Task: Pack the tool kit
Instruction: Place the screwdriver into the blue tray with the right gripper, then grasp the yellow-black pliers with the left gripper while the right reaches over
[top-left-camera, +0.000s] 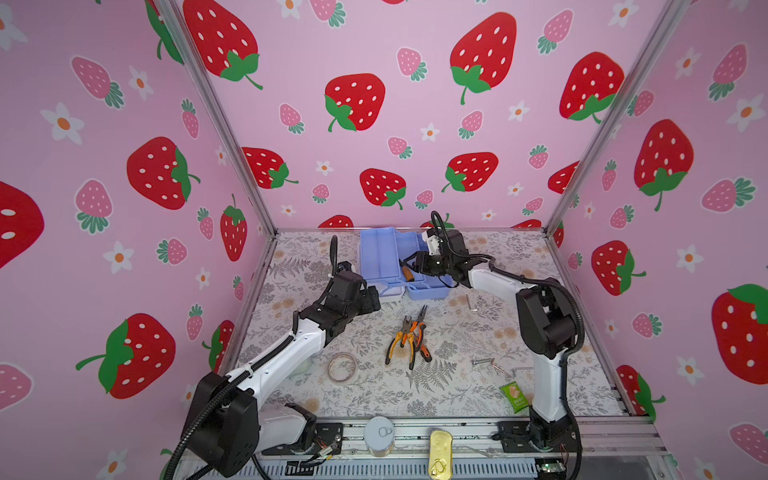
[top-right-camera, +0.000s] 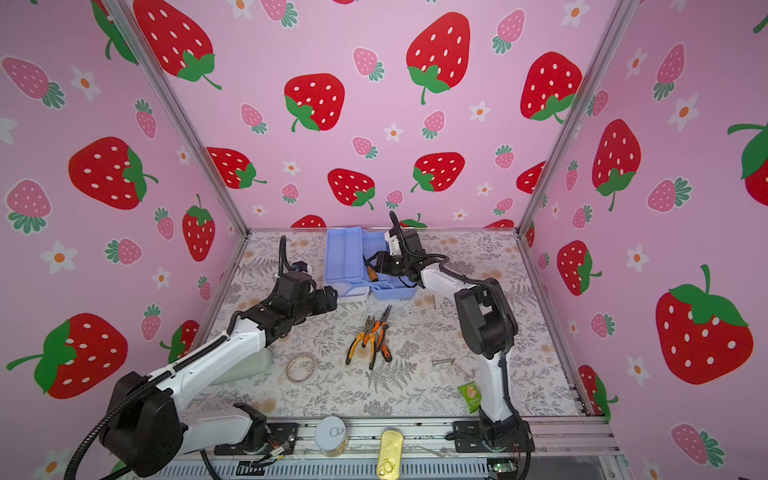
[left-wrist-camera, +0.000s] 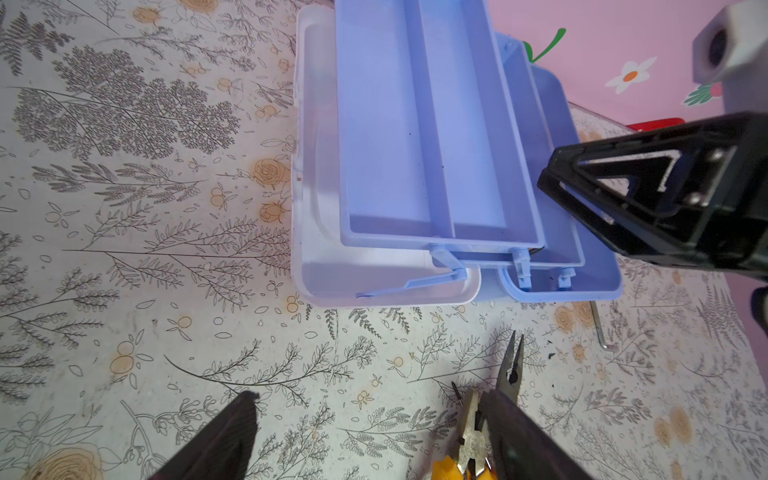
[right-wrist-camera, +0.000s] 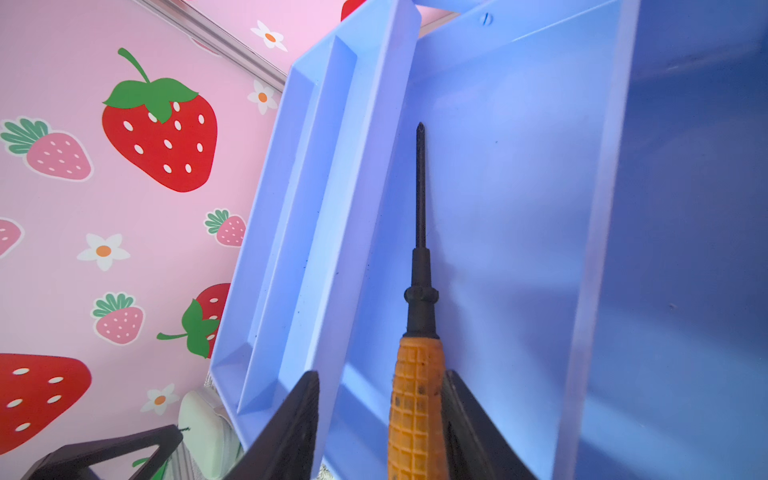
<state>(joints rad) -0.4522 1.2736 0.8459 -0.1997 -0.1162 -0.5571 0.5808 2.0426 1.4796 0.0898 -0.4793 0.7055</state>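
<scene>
In both top views, the left arm (top-right-camera: 216, 355) hides most of a pale green case (top-right-camera: 253, 368); I see only its rounded end. The right gripper (top-left-camera: 412, 266) covers part of the tool kit's blue base (top-left-camera: 430, 293), and of the screwdriver (top-left-camera: 407, 274) only the orange handle shows. The pliers (top-left-camera: 405, 338) overlap in a pile, but I can count two pairs. Small metal pieces (top-left-camera: 484, 363) are too small to name. In the left wrist view, the pliers' handles run off the picture's edge, and one finger (left-wrist-camera: 536, 444) of the left gripper (left-wrist-camera: 370, 395) covers part of them. In the right wrist view, the screwdriver's handle is cut off too; I cannot tell whether it touches a finger.
</scene>
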